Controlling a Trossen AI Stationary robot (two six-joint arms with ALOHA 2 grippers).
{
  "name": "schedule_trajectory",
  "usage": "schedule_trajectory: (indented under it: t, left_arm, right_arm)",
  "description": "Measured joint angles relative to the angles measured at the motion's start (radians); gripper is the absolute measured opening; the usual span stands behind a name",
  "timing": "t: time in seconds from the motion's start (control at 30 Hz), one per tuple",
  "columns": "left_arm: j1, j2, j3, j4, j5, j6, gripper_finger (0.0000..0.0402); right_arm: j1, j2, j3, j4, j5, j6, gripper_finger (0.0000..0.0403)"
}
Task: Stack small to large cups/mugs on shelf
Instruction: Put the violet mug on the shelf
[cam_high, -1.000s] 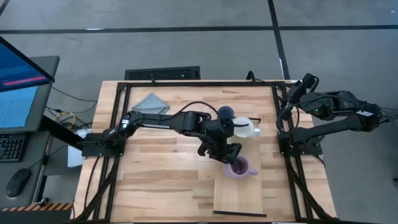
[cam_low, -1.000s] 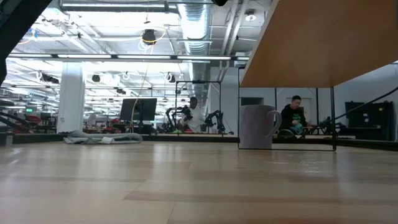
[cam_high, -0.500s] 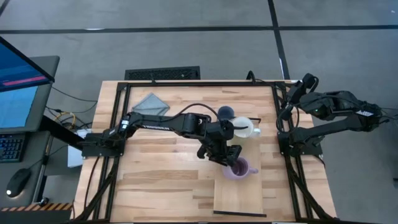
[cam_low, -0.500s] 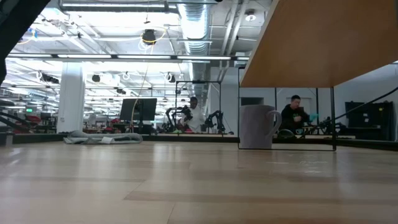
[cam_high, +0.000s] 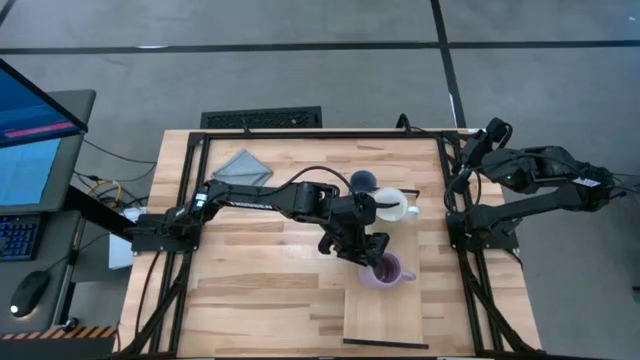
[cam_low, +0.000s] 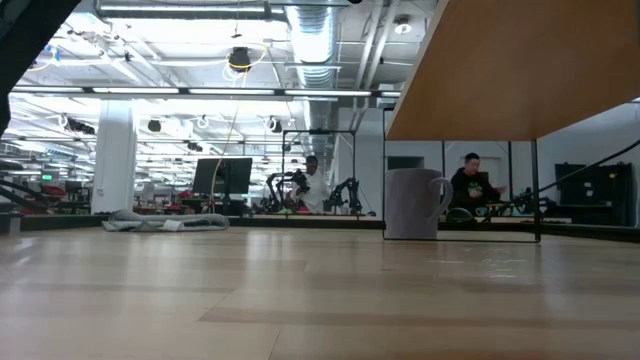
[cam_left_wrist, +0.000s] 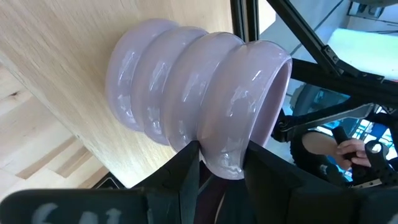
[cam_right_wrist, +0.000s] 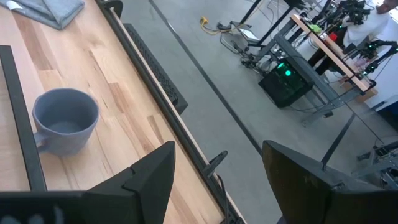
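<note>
The lavender mug (cam_high: 386, 270) is upright on the middle of the pale wooden shelf (cam_high: 385, 315), with my left gripper (cam_high: 368, 252) shut on its rim. In the left wrist view its ribbed wall (cam_left_wrist: 168, 87) fills the picture against the shelf's wood (cam_left_wrist: 50, 74). The cream-white mug (cam_high: 397, 207) stands on the shelf's far end and the slate blue mug (cam_high: 362, 181) stands on the table beyond the shelf. My right gripper (cam_right_wrist: 217, 149) is open, drawn back by the table's right far corner, and holds nothing. My left gripper pinches the lavender mug's rim (cam_left_wrist: 225, 167) on the side toward the table's left: one finger (cam_left_wrist: 186, 177) lies on the outer wall and the other (cam_left_wrist: 267, 177) is inside the mouth. The fingers slant down from the table's left. The mug is upright, its base against the shelf's top.
A folded grey cloth (cam_high: 243, 165) lies at the table's far left. The shelf is raised, and the low view shows its underside (cam_low: 510, 60) with a pale mug (cam_low: 415, 203) beyond it. The shelf's near half is bare wood. People sit in the room behind.
</note>
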Motion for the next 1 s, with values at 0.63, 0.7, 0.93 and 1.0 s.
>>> schedule_trajectory:
  t: [0.63,0.7,0.93,1.0]
  left_arm:
    - [0.0,0.0,0.0,0.005,0.005,0.008,0.0115]
    - [0.001,0.0,0.0,0.005,0.003,0.009,0.0123]
    - [0.012,-0.001,0.0,-0.004,0.004,0.035,0.0126]
    - [0.014,-0.001,0.0,-0.01,0.003,0.046,0.0126]
  right_arm:
    - [0.0,0.0,0.0,-0.003,0.0,0.0,0.0265]
    - [0.0,0.0,0.0,-0.003,0.0,0.0,0.0265]
    - [0.0,0.0,0.0,-0.003,-0.001,0.0,0.0265]
    - [0.0,0.0,0.0,-0.003,-0.001,0.0,0.0265]
